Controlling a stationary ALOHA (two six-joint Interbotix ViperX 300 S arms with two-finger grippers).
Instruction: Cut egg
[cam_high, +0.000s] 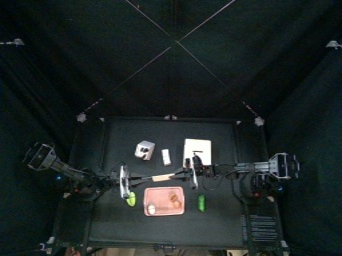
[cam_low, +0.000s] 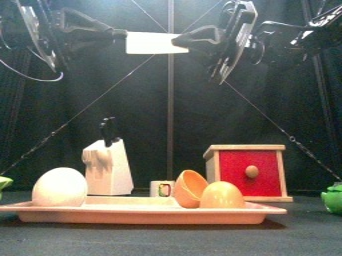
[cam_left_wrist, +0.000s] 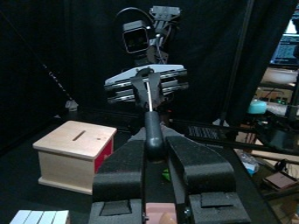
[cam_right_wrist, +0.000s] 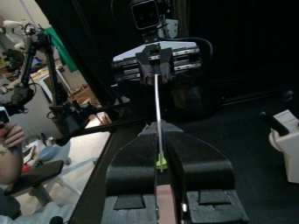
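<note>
Nearest the front edge lay the salmon-pink board. The egg, whitish and whole, sat at its left end. Two tan rounded halves lay touching each other right of the board's middle, well apart from the egg. Behind the board were a white knife block to the left and a red box to the right. High above these, the knife hung level between both arms. The left gripper was clamped on the black handle and the right gripper pinched the white blade's far end
</note>
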